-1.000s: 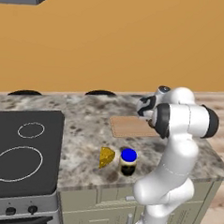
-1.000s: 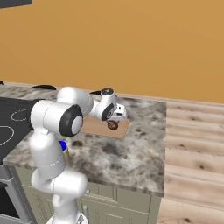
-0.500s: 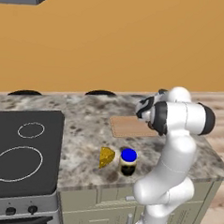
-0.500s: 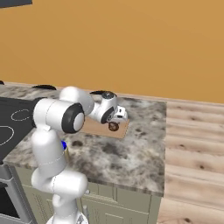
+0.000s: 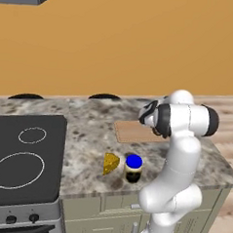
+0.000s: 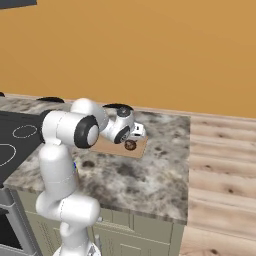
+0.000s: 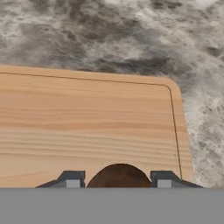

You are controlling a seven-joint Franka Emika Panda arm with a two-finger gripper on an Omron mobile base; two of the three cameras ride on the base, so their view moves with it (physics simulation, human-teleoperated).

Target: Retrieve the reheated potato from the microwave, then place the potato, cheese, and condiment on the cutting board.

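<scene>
Potato [image 7: 120,176] first: I see a small, round, dark-brown lump sitting between my 2 finger tips [image 7: 72,179], low over the cutting board [image 7: 87,127]. From the right base view it shows as a mottled brown ball [image 6: 130,145] hanging under the gripper [image 6: 131,141], above the board's near end [image 6: 140,150]. It is too round for me to call a long axis or a heading. The jaws stand close on either side of it and look clamped on it, though I cannot see the contact itself.

Going left to right on the worktop [image 5: 88,131] in the left base view: black stovetop [image 5: 23,156], then the yellow cheese [image 5: 110,163] wedge, then the blue-lidded condiment [image 5: 133,169] jar just beside it, both near the front edge. Behind them lies the light-brown board [image 5: 129,131], its long side running left-right, partly hidden by my arm [image 5: 183,142].
</scene>
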